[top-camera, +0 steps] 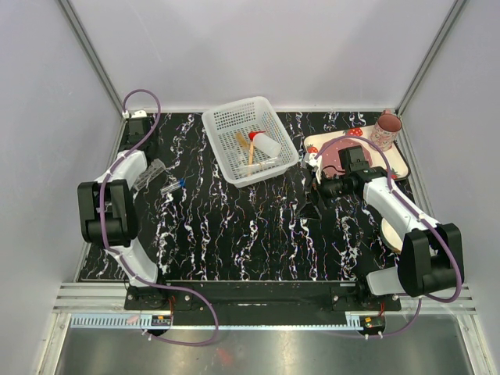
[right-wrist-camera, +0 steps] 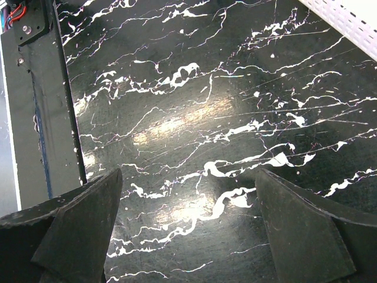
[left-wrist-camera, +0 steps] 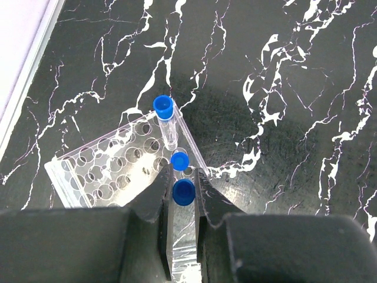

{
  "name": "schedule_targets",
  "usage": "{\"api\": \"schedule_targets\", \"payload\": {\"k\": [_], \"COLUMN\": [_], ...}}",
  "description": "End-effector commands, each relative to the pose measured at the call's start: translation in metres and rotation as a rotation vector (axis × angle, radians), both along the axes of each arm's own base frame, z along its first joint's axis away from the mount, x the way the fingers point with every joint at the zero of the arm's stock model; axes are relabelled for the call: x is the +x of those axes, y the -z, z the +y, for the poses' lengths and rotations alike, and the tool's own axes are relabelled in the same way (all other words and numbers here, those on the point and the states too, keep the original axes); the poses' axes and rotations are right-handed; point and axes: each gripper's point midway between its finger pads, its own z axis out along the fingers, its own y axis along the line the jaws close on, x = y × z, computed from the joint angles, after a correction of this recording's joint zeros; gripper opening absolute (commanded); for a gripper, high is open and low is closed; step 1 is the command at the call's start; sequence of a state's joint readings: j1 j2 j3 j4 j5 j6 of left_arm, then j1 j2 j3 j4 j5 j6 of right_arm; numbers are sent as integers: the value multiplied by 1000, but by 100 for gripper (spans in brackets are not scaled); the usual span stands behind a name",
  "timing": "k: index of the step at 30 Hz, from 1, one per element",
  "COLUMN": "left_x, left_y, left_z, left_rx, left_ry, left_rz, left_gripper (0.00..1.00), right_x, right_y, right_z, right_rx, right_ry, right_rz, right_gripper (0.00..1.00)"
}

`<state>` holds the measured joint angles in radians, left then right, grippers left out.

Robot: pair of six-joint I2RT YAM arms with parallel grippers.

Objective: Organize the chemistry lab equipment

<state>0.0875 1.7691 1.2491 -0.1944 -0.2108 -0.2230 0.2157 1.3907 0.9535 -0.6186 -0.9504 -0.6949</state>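
Overhead view faces down; wrist views hug the tabletop [top-camera: 250,234].

Marbled black table [top-camera: 250,234] holds a white basket [top-camera: 223,141], clear rack [top-camera: 148,173], tray [top-camera: 394,156] (strawberry-printed).

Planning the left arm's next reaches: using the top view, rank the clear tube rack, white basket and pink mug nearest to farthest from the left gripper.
1. Clear tube rack: left side, right at the tip of the left gripper, which holds a blue-capped tube.
2. White basket: back middle.
3. Pink mug: far back right.
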Motion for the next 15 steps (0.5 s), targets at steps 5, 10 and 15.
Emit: {"api": "schedule_targets", "payload": {"k": [5,10,15], "left_x": [-2,-10,-19], "left_y": [-49,-50,-53], "left_z": [1,5,23], "left_rx": [38,39,-6], "left_ry": [18,5,-45], "left_rz": [-133,-141,-163], "left_gripper": [8,8,8], "right_x": [10,10,10], "right_y": [-11,-10,-11], "right_z": [1,1,1], "right_rx": [3,0,0], "right_ry": [-9,-9,-11], "right_rz": [-52,-52,-57], "right_gripper": [100,100,100]}}
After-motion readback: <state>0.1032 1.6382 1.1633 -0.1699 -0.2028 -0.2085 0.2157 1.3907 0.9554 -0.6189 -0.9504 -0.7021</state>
